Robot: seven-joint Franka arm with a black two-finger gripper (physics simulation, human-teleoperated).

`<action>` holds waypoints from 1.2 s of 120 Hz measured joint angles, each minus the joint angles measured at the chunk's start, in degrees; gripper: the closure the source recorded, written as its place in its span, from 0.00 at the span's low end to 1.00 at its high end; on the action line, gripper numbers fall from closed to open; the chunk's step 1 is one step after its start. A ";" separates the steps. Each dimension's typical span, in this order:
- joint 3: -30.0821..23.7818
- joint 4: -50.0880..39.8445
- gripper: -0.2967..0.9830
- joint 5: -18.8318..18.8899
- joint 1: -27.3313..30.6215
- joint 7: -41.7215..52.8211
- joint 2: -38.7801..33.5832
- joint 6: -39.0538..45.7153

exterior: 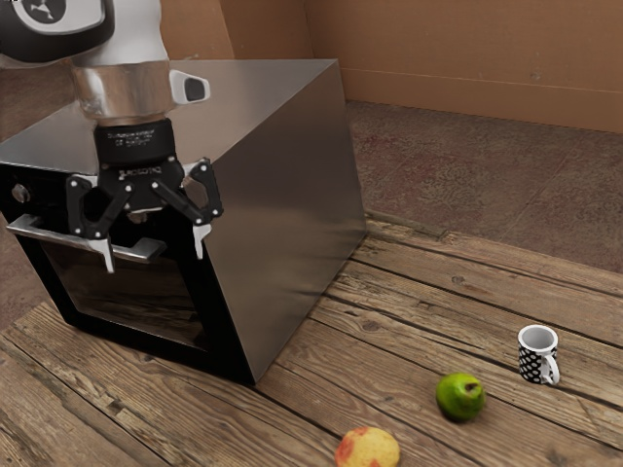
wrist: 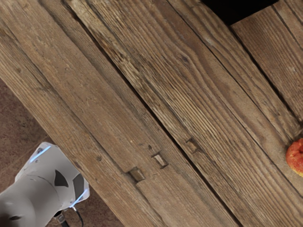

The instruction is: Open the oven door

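My gripper [exterior: 154, 249] stands open in the exterior view, its fingertips pointing down and wide apart. It overlaps the front of the steel oven [exterior: 282, 195] near the top. The black-framed door [exterior: 127, 297] with its dark window is closed. The silver bar handle [exterior: 58, 236] runs across the door's upper part, and one finger crosses in front of its right portion; contact between them cannot be judged. In the wrist view, a black corner, probably the oven's [wrist: 240, 8], lies at the upper edge.
A yellow-red fruit [exterior: 368, 449], a green fruit [exterior: 459, 396] and a patterned mug [exterior: 531, 360] stand on the wooden table [exterior: 321, 365], to the exterior view's right of the oven. The wrist view includes the red fruit [wrist: 296, 157] and the white arm base [wrist: 45, 182] beyond the table edge.
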 joint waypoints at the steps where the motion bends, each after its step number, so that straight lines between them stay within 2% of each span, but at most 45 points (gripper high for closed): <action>1: 0.01 0.00 0.23 -0.01 -0.06 -0.76 -0.01 0.35; 28: -1.82 1.06 0.23 -1.34 0.05 -18.12 -0.14 6.19; 33: -3.41 1.82 0.23 -1.54 -0.59 -21.13 -2.30 6.74; 41: -5.39 2.27 0.23 -1.74 -4.71 -25.96 -8.20 7.32; 46: -6.04 -0.69 0.23 -0.56 -4.93 -28.73 -12.39 8.13; 60: -9.17 -25.73 0.23 3.79 5.38 -34.69 -28.02 21.01; 68: -9.53 -32.41 0.23 6.49 10.77 -37.30 -31.47 29.32; 82: -9.66 -35.55 0.23 8.82 15.50 -41.03 -32.20 38.64; 92: -10.54 -36.91 0.23 9.13 17.96 -42.97 -32.29 40.68; 105: -10.87 -46.24 0.23 10.84 20.50 -45.02 -40.13 43.58; 115: -10.90 -48.74 0.23 12.09 23.96 -45.73 -42.17 45.55; 130: -10.84 -49.11 0.23 10.94 31.00 -45.04 -40.43 47.66; 144: -10.76 -49.04 0.23 10.15 32.62 -42.26 -39.36 49.07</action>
